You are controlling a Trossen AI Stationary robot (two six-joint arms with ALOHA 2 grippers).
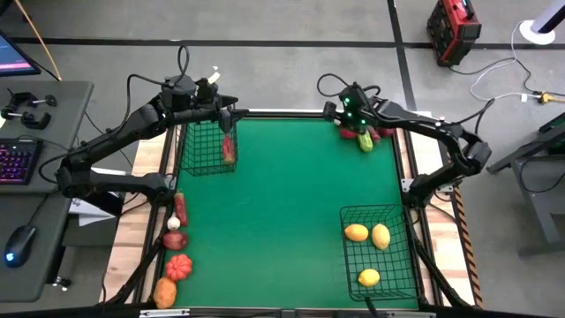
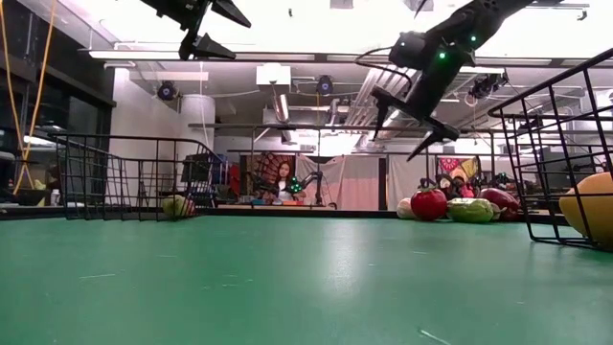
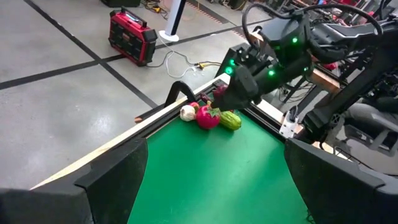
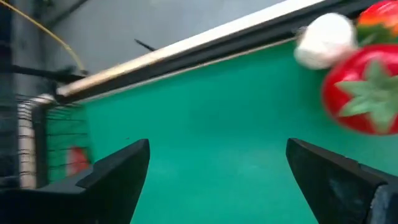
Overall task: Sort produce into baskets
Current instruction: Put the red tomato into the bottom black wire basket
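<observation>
Both grippers — left gripper (image 1: 231, 113), right gripper (image 1: 340, 113) — gape empty, the right one above upright tomato (image 4: 364, 90).

Both my arms reach to the far edge, left gripper (image 1: 228, 113) and right gripper (image 2: 407, 125) hanging raised in the air, fingers spread wide apart.

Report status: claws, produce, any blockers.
Left claw open, empty, above the smaller black wire-mesh basket. Right claw open, empty, above the red toy tomato in the far-corner pile. No blockers seen.
</observation>
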